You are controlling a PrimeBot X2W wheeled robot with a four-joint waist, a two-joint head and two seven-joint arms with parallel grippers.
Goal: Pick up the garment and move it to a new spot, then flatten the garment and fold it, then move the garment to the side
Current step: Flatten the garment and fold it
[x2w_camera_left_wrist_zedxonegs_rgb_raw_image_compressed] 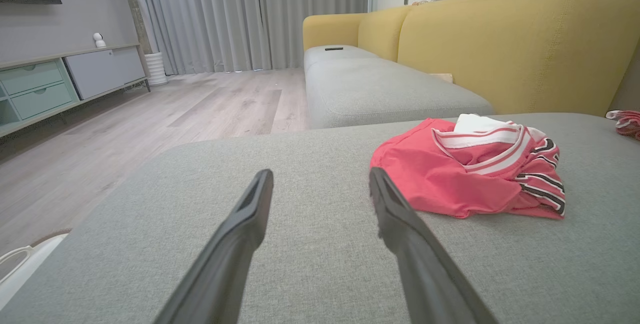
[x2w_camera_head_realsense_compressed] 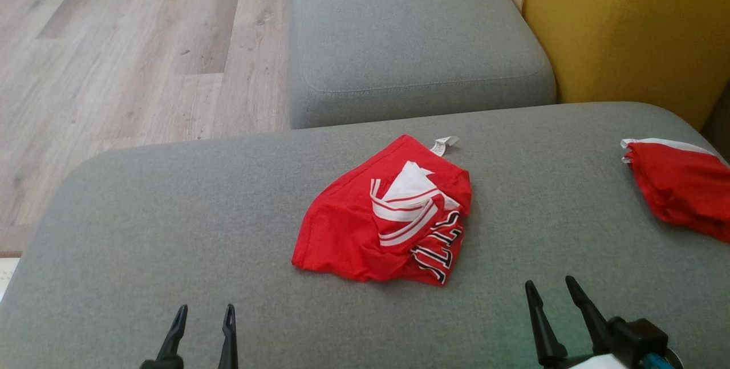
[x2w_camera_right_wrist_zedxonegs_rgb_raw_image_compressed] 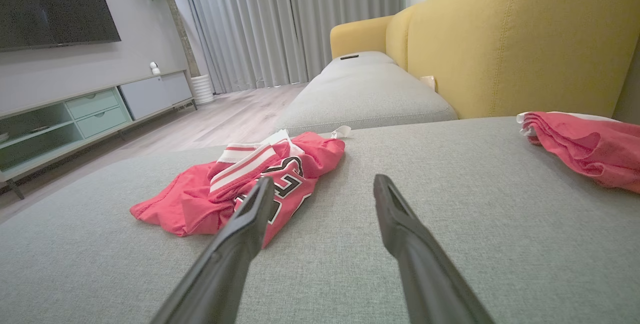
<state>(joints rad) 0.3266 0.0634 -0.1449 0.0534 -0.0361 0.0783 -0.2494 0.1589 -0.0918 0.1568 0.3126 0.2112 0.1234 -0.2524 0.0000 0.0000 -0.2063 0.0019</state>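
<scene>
The garment (x2w_camera_head_realsense_compressed: pixel 348 226) lies untouched — ahead, between both jaws.

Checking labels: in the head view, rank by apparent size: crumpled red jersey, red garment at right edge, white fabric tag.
1. Crumpled red jersey
2. Red garment at right edge, partly cropped
3. White fabric tag

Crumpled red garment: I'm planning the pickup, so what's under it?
The red garment lies on the grey cushion. Anything tucked beneath its bunched folds is hidden.

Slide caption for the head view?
Crumpled red garment on the grey cushion; left gripper and right gripper open, short of it.
</scene>
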